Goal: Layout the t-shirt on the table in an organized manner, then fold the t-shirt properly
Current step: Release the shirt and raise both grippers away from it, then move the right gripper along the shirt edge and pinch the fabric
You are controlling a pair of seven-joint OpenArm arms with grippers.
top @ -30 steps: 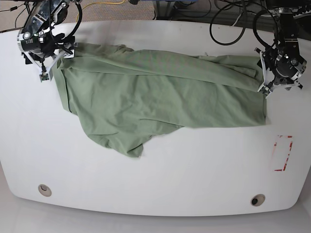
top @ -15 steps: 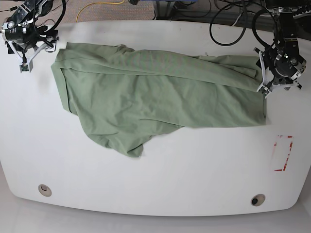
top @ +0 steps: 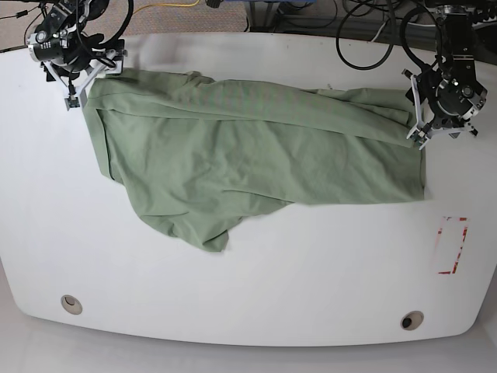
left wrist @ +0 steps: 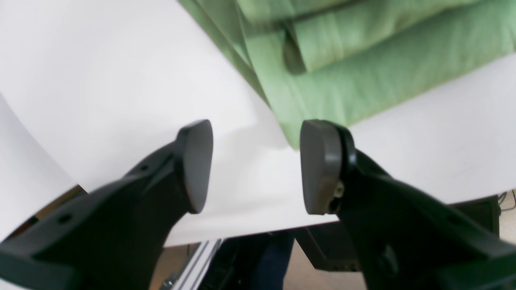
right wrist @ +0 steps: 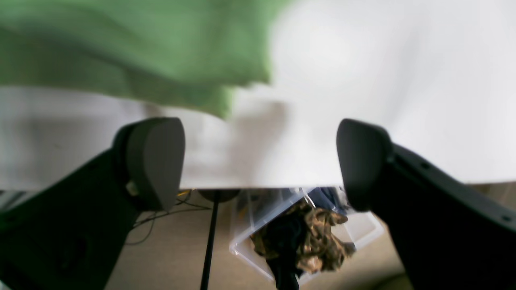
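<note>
Back from the upper-left corner, the right end effector (top: pixel 75 68) hangs wide open and empty beside the shirt (top: pixel 248 155) sprawled rumpled across the surface (top: pixel 311 264), while upper right the left end effector (top: pixel 435 109) gapes empty too, so spreading continues.

- The left hand (left wrist: pixel 256 167) has two matte black fingers, each widening into a thick angular arm toward the wrist.
- Its fingertips (left wrist: pixel 196 165) carry smooth, dark grey, rounded oval pads with flat inner faces.
- A small pale fitting shows at the base of one pad, and small round screw holes dot both black arms.
- The right hand (right wrist: pixel 260 163) is built alike: black arms, grey rounded pads, small screw holes near the edge of one arm.
- In the base view each hand (top: pixel 71 81) ends a black body with white brackets and silver parts.
- Black cables loop from behind each wrist.
</note>
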